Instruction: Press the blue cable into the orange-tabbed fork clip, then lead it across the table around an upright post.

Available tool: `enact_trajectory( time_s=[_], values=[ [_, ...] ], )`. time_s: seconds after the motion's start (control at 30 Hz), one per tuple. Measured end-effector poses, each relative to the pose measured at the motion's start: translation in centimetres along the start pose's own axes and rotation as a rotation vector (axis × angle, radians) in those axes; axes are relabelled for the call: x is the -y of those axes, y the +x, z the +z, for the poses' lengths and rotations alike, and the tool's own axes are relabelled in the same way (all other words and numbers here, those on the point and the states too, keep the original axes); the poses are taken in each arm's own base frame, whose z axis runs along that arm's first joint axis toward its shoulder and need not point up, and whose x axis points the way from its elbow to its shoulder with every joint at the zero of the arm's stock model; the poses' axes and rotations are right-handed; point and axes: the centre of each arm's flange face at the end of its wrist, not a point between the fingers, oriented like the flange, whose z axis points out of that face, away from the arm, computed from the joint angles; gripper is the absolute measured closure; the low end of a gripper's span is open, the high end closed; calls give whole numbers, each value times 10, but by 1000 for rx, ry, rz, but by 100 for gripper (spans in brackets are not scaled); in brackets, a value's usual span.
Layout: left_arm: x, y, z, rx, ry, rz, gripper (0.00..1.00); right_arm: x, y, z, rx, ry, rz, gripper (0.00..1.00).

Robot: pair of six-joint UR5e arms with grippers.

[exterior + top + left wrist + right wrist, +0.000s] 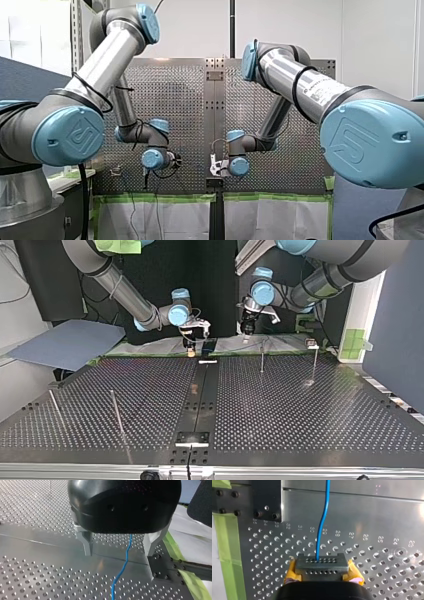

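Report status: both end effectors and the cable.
Left end effector open, straddling thin blue cable. Right end effector shut on a dark block that the cable runs out of. Cable runs over perforated metal table, nothing across it.

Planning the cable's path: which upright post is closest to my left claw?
The post just right of the top view's centre strip, near my left claw; the others stand farther off.

I read 30 down to 23 stamped along the perforated table's [374, 517] holes. The joint cap [372, 142] at four o'clock, front view, bears a UR logo.
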Motion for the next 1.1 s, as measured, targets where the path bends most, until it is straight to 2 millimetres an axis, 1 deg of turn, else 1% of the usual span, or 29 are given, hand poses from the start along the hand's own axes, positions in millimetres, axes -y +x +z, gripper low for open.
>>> enact_trajectory(
  time_s=[0.1, 0.23, 0.43, 0.53, 0.7, 0.9, 1.1],
  values=[
    [9, -1, 0, 4, -3, 4, 0, -1, 0, 0, 0, -1, 0, 100],
    [12, -6, 5, 17, -23, 3, 0, -1, 0, 0, 1, -2, 0, 100],
    [7, -16, 19, 36, -78, -1, 0, -2, 0, 1, 2, 0, -1, 100],
    [4, -15, 26, 28, -106, 1, 0, -1, 0, 0, 2, 1, -1, 100],
    [-2, -6, 34, 6, -155, 7, 0, -2, -1, 0, 3, 0, -2, 100],
    [-7, -15, 47, 30, -209, 4, 0, -2, -1, 0, 4, 0, -3, 100],
    [-9, -20, 52, 44, -232, 1, 0, -2, -1, 0, 4, 0, -3, 100]
  ],
)
